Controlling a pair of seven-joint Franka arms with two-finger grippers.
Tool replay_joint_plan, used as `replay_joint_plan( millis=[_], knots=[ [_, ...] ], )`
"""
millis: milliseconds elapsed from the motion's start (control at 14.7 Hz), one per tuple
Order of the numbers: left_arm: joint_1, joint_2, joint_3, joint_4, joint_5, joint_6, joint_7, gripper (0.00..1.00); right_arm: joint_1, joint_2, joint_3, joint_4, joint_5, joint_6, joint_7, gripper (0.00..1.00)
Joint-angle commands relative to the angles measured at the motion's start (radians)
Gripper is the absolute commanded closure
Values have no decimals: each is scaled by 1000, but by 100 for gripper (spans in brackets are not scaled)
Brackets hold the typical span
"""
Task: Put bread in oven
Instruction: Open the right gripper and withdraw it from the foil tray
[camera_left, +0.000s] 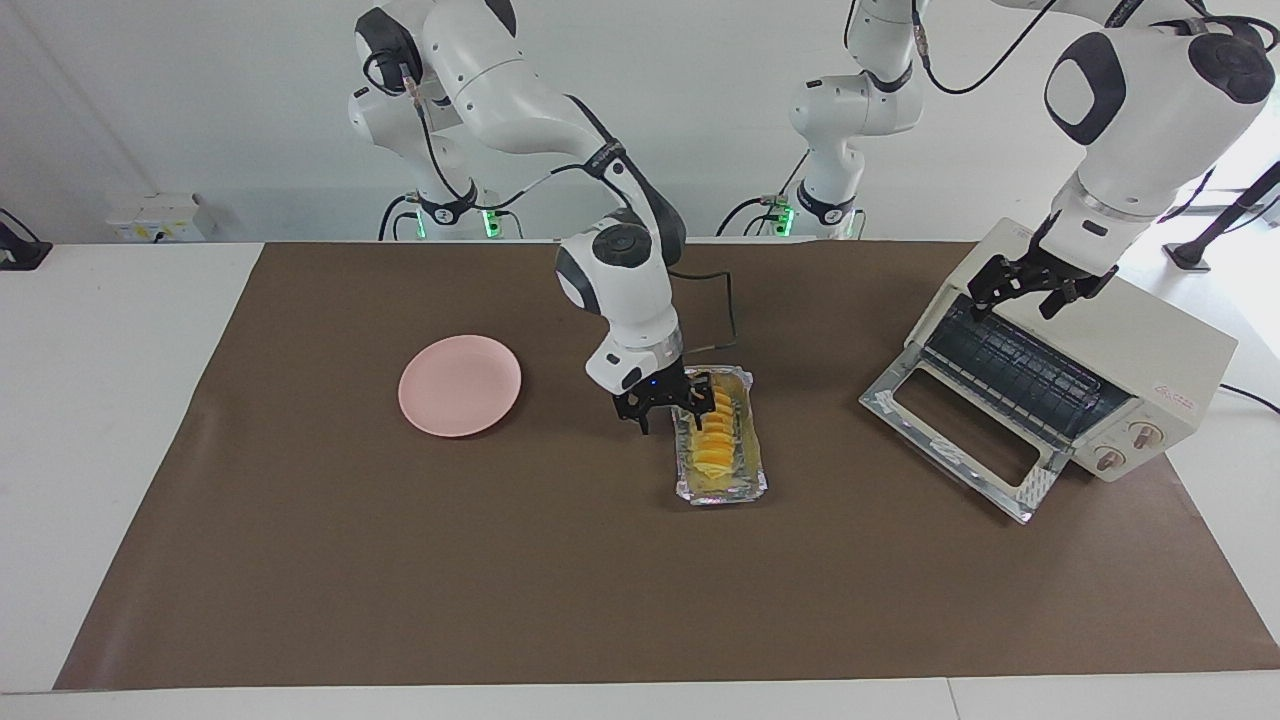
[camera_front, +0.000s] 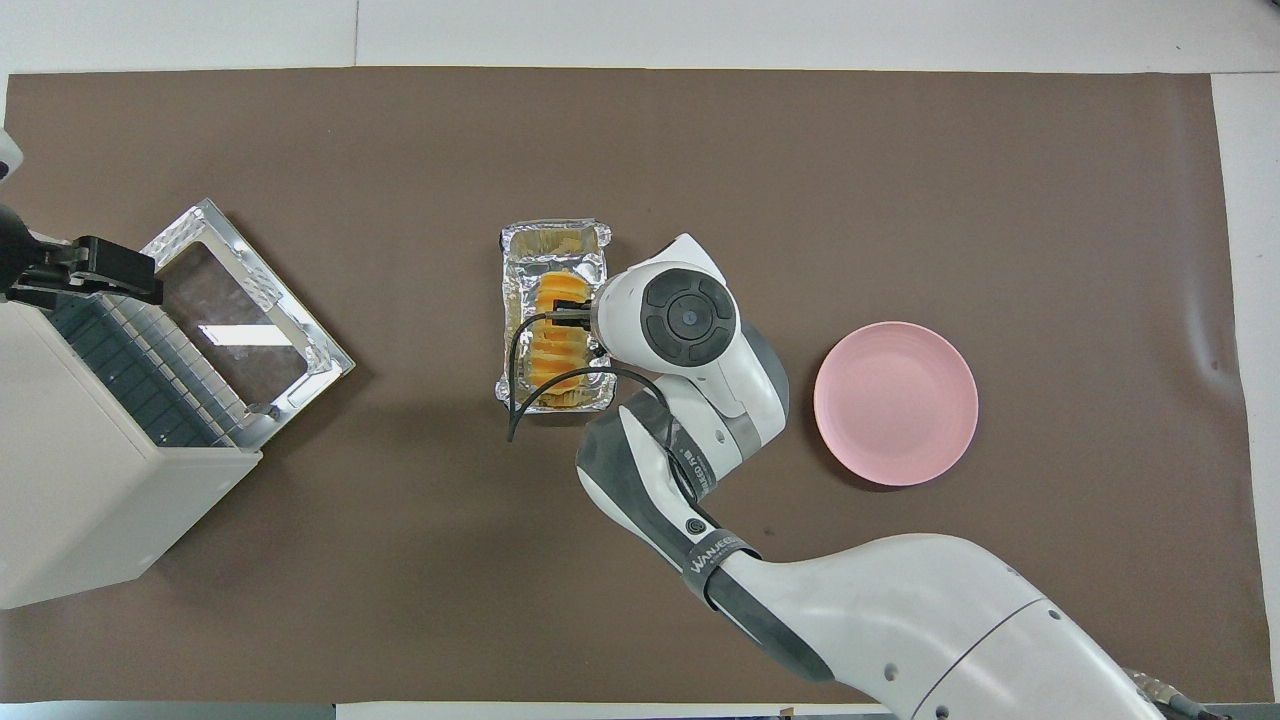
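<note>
The yellow-orange ridged bread lies in a crinkled foil tray on the brown mat mid-table. My right gripper stands open low over the tray's long wall toward the right arm's end. One finger is outside the tray, the other over the bread; the wrist hides it in the overhead view. The cream-white oven sits at the left arm's end with its glass door dropped open. My left gripper hangs open over the oven's top front edge.
A round pink plate lies on the mat toward the right arm's end. A black cable from the right wrist loops over the tray's end nearer the robots. The dark wire rack shows inside the oven.
</note>
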Motion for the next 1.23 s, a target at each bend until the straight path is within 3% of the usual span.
replay_joint_plan(
  millis=[0,204,681,1158],
  knots=[
    [-3,-10,4,-5,14,-2,4,0,-71,-56,9,24,-8,-123,-3,0],
    [-3,-10,4,-5,14,-2,4,0,-160,-125,12,19,-3,-234,-61,0],
    [-3,-10,4,-5,14,-2,4,0,-422,-240,10,13,4,-392,-527,0],
    [-3,-10,4,-5,14,-2,4,0,-611,-330,10,13,4,-541,-870,0]
  ],
)
